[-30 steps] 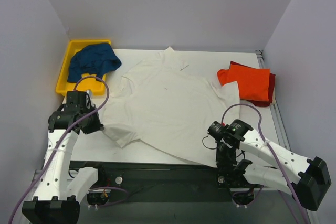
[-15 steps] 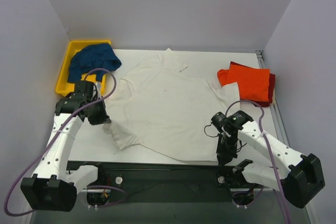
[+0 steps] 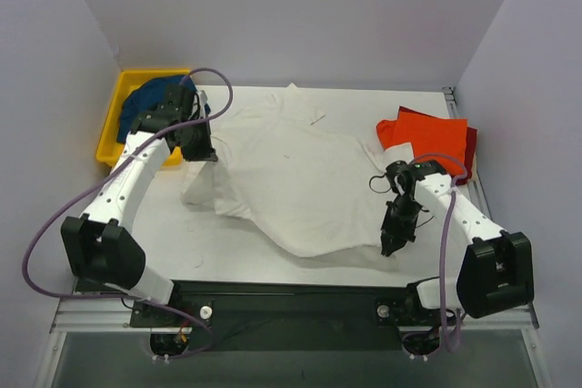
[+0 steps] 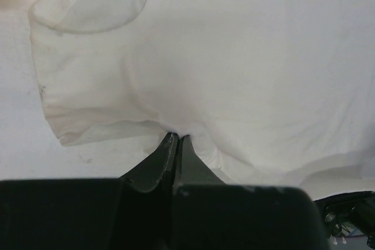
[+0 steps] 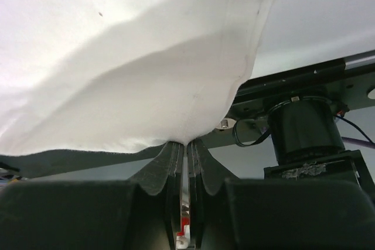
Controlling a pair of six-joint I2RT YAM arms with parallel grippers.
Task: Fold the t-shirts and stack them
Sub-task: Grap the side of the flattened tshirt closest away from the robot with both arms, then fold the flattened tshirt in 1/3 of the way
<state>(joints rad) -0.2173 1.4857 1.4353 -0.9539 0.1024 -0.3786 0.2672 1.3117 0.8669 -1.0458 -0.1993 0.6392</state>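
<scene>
On table [image 3: 211,243], spread t-shirt [image 3: 291,174]; bin [image 3: 109,138] rear left; stacked t-shirts [image 3: 435,141] right.

We see a white table [image 3: 209,244] carrying a large off-white t-shirt [image 3: 291,170] across its middle, an orange-red t-shirt [image 3: 432,143] over a dark red t-shirt [image 3: 471,156] at its right edge, and a yellow bin [image 3: 150,73] at its far left corner.

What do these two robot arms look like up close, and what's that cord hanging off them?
The left arm and right arm are white tubes joined by chunky black blocks. A thin purple cable loops loosely along each. Each ends in a black claw: the left claw and right claw have two narrow, tapering fingers.
</scene>
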